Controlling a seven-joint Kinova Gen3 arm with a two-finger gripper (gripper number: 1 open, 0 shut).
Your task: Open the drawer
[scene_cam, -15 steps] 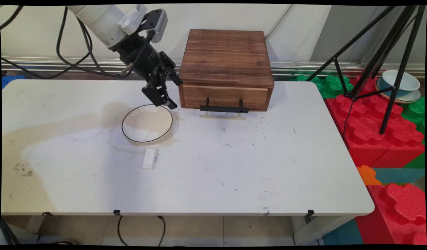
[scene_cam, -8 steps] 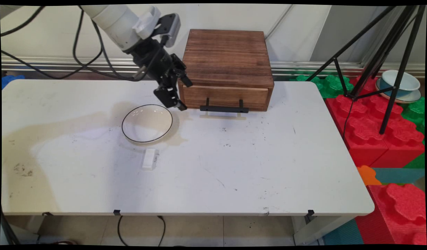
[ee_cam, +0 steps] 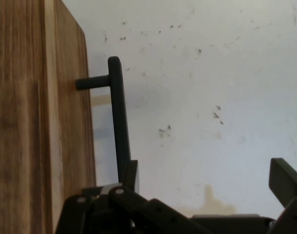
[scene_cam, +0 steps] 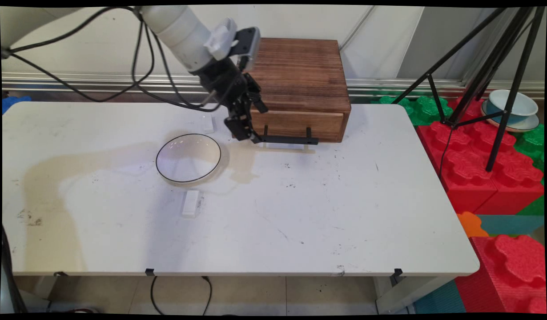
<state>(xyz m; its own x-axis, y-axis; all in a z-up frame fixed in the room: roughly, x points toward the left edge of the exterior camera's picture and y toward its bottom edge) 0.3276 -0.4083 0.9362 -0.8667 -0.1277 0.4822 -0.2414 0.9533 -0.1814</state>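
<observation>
Drawer handle [scene_cam: 287, 139], a black bar running left-right along the front of the wooden drawer box [scene_cam: 295, 75], sits at the table's [scene_cam: 344, 213] far side. Main view: the gripper [scene_cam: 252, 137] hangs at the bar's left end; a black-rimmed bowl [scene_cam: 188, 158] lies near, to its left. Hand view: 2 fingers spread wide, 1 finger [ee_cam: 130, 176] above the handle [ee_cam: 118, 122], which runs straight away from the gripper [ee_cam: 207, 183].

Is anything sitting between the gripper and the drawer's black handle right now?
Nothing visible. The gripper is open at the left end of the black handle; one finger is by the bar, the other over bare table.
</observation>
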